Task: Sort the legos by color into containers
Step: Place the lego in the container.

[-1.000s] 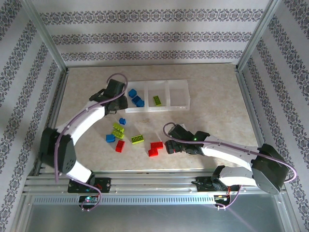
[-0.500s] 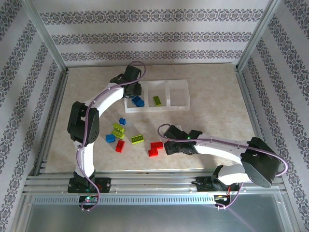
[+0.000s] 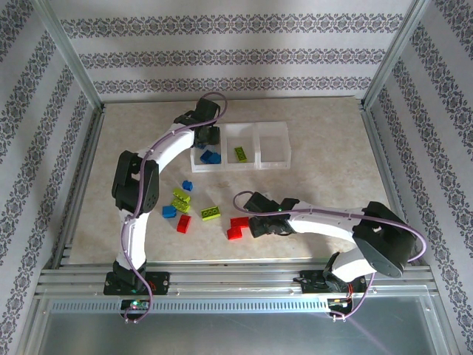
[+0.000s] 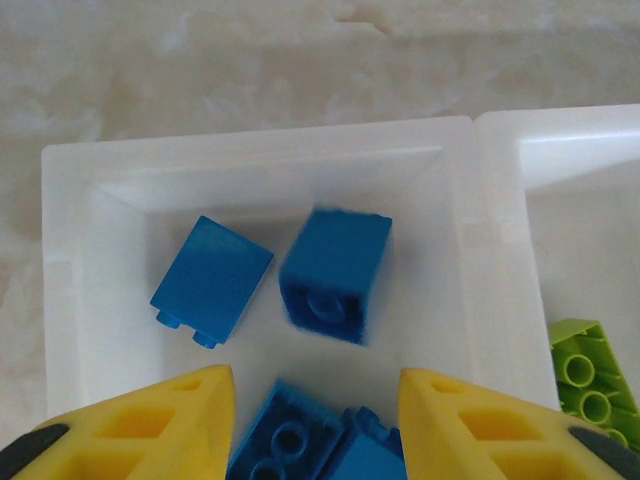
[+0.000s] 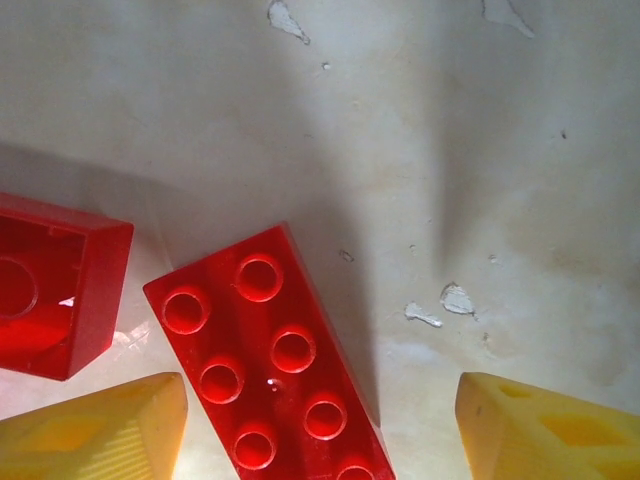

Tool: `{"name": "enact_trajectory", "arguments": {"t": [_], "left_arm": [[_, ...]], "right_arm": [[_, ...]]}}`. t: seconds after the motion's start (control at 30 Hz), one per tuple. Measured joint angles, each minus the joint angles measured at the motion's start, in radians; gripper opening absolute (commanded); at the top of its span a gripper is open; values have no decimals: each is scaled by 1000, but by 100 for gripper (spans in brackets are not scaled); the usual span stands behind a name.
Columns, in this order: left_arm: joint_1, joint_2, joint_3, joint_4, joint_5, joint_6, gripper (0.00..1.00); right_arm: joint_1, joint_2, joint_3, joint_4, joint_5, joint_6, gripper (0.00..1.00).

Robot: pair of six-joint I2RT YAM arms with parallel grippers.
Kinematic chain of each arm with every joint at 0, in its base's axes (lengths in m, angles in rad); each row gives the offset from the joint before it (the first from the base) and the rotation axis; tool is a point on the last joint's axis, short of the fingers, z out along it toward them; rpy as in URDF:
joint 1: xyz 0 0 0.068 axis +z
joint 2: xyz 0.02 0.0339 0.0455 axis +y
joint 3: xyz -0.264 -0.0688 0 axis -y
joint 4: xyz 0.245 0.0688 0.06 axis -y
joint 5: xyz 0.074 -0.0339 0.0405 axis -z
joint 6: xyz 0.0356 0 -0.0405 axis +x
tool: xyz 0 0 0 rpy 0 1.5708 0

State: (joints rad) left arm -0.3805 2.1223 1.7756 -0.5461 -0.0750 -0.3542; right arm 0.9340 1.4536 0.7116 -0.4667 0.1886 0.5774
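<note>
- Legos (image 3: 211, 213) in green, blue and red lie loose on the bench (image 3: 332, 177), in front of the bins and between the two arms.
- The three bins stand in a row, side against side, toward the back of the bench: left bin (image 3: 203, 166), middle bin (image 3: 235, 137), right bin (image 3: 272, 146).
- The left bin holds blue bricks. In the left wrist view one (image 4: 212, 282) lies on its side with its studs pointing toward the camera's edge, another (image 4: 336, 272) next to it looks blurred with its hollow side showing, and more (image 4: 290, 440) sit at the bottom edge of that view.
- The middle bin holds one green brick (image 3: 241, 154), hollow side up.
- The left tool (image 3: 209, 135) hangs over the left bin, its yellow fingers (image 4: 170, 420) partly open above the blue bricks.
- The right tool (image 3: 255, 223) is low over the bench by a pair of red bricks (image 3: 236, 228).
- Its fingers (image 5: 100, 430) are spread, with a long red brick (image 5: 270, 350) lying studs up between them, nearer one finger than the other. Whether that finger touches it cannot be told.
- A second red brick (image 5: 50, 290) lies just beside the long one.
</note>
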Motion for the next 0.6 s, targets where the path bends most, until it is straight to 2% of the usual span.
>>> {"name": "enact_trajectory", "arguments": {"t": [0.37,0.6], "left_arm": [[0,-8,3,-24,-24,7,61],[0,-126,-32,-22,-51,10,74]], "right_arm": [[0,28,9,8,-4,0,59],[0,58,21,15,-5,2,46]]}}
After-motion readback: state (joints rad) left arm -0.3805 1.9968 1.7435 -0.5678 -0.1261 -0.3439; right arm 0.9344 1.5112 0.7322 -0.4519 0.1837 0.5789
